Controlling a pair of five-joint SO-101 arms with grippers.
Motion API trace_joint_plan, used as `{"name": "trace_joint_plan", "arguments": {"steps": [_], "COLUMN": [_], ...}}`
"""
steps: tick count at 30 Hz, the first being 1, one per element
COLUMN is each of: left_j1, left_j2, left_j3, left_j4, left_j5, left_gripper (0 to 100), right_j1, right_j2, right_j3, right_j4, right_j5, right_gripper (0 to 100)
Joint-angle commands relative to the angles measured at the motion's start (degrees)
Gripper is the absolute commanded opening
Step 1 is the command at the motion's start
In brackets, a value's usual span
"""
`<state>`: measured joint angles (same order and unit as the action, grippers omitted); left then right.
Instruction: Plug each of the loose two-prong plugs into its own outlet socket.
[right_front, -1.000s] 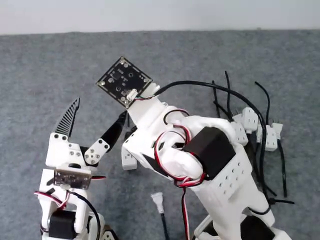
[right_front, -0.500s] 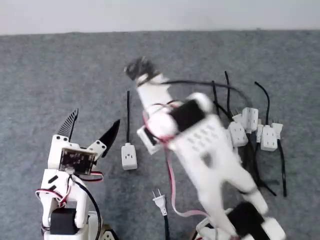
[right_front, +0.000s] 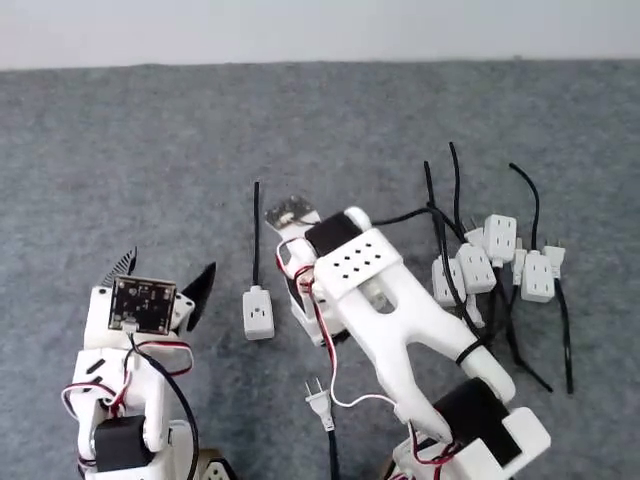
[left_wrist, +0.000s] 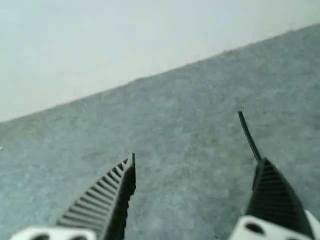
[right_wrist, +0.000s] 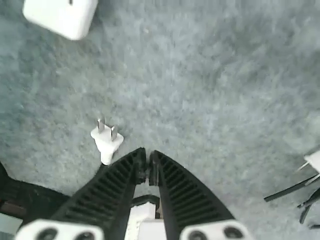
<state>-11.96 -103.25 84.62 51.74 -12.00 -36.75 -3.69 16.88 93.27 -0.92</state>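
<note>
two jaws of the right gripper (right_wrist: 147, 152) are pinched almost together on nothing, tips just beside the loose plug (right_wrist: 106, 137) near the table's (right_front: 120, 130) robot-side edge. step in hand, i judge: pickup; next it must open and straddle the plug. the left gripper (left_wrist: 197, 165) hangs wide open, empty. the right wrist view gives the tip-to-plug gap; the high view gives the free socket (right_front: 258, 312) beyond.

Two arms (right_front: 125, 400) (right_front: 400, 310), one loose plug (right_front: 318, 401), one lone outlet socket (right_front: 258, 312), and four more sockets (right_front: 500, 238) clustered together.
</note>
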Motion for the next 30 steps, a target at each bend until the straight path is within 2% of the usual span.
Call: {"name": "trace_joint_plan", "arguments": {"steps": [1,7,19,30], "left_j1": [-0.26,-0.09,0.09,-0.26], "left_j2": [-0.53,-0.62,-0.79,-0.79], "left_j3": [-0.48,1.1,3.91,5.41], "left_j4": [2.73,2.37,0.62,-1.49], "left_j5": [-0.44,-0.26,-0.62,-0.7], "left_gripper": [36,36,36,36], "right_j1": [-3.21,-10.42,-19.74,-21.93], "right_j2": [-0.31,0.22,18.77,20.26], "right_j3": [0.35,0.44,0.0,0.35], "right_j4": [3.21,3.12,3.12,1.98], "right_j5": [-1.85,-10.55,-10.9,-10.73], "right_gripper": [0.9,0.9,0.9,0.9]}}
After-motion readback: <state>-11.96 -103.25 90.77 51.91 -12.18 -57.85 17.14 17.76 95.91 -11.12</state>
